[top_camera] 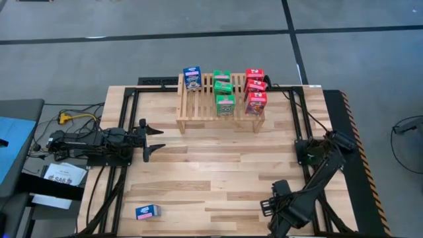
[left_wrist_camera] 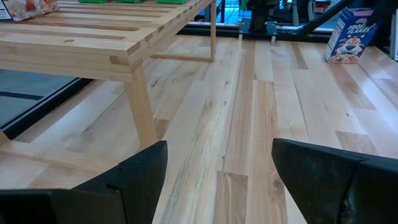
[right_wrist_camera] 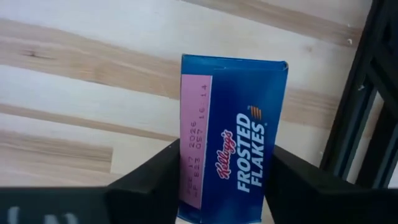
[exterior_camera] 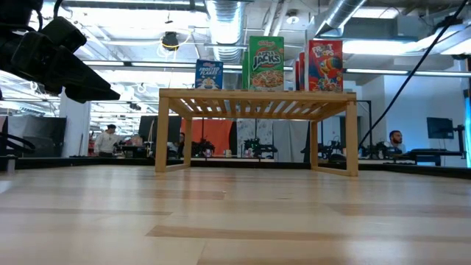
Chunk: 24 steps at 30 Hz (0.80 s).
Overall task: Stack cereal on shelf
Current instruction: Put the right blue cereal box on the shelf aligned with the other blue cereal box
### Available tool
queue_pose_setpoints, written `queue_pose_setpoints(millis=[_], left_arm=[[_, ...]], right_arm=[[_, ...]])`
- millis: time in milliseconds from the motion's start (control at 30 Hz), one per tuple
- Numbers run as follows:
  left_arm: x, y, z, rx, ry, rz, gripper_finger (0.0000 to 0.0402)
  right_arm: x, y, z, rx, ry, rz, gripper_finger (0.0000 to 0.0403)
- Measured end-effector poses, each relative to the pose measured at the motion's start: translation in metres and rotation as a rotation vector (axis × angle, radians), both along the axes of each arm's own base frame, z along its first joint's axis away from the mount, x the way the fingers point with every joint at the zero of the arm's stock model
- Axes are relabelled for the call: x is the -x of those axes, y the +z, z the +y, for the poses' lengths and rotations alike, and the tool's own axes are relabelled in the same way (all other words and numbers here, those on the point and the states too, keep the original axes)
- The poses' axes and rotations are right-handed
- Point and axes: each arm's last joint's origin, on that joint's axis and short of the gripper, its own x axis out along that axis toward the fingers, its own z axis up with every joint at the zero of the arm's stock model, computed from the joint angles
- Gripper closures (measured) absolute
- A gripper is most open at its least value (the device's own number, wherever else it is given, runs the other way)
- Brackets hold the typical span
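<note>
**Cereal: seven up, two blue still down**

Cereal boxes on the low light-wood slatted shelf (top_camera: 198, 99) sit sorted by colour: one blue box (top_camera: 192, 78), three green (top_camera: 223, 94), three red (top_camera: 254, 88) — room left beside the blue. Right gripper (right_wrist_camera: 217, 186), at the near right table corner, has its dark fingers pressed against both sides of a blue Frosted Flakes carton (right_wrist_camera: 229, 138), the black frame rail close by. Left gripper (top_camera: 156, 138) waits over the left side, fingers spread, holding nothing. Another blue carton (top_camera: 148, 211) stands upright near the front-left edge — open wood between it and the shelf.
</note>
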Motion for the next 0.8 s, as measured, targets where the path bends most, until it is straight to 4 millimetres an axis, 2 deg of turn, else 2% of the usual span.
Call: queue_pose_setpoints(millis=[233,467,600,800], left_arm=[[0.0,0.0,0.0,0.0,0.0,0.0,0.0123],[0.0,0.0,0.0,0.0,0.0,0.0,0.0123],[0.0,0.0,0.0,0.0,0.0,0.0,0.0123],[0.0,0.0,0.0,0.0,0.0,0.0,0.0123]], right_arm=[[-0.016,0.003,-0.009,-0.033,0.054,-0.01,0.0217],[-0.042,0.025,-0.024,-0.062,0.171,-0.053,0.0219],[-0.063,0.04,-0.041,-0.066,0.286,-0.088,0.0219],[-0.098,0.054,-0.08,-0.058,0.492,-0.135,0.0219]])
